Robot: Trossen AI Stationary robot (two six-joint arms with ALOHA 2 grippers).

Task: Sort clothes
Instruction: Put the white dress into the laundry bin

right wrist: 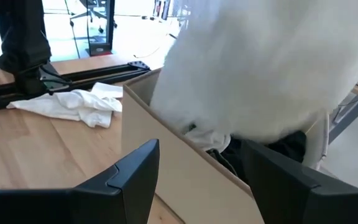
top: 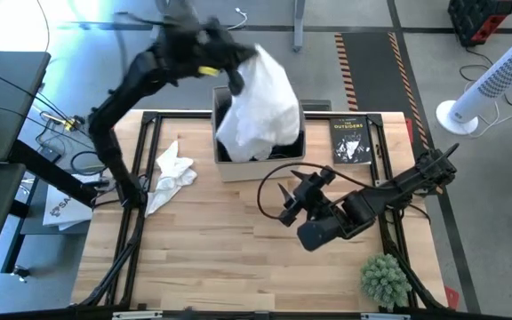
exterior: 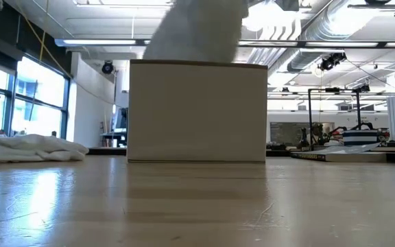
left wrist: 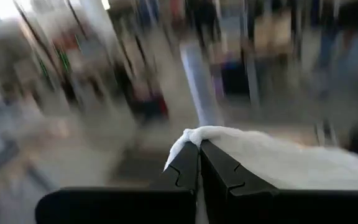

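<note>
High view shows the left gripper (top: 229, 73) raised above the box (top: 225, 166) at the table's (top: 238, 258) far edge, its fingers pinched on a white garment (top: 260, 102) that hangs down into the box over dark fabric. Another white garment (top: 169, 175) lies crumpled on the table by the left edge. The right gripper (top: 284, 203) waits mid-table, fingers spread, facing the box. This looks like putting a piece in; next it needs letting go and pressing down into the box.
</note>
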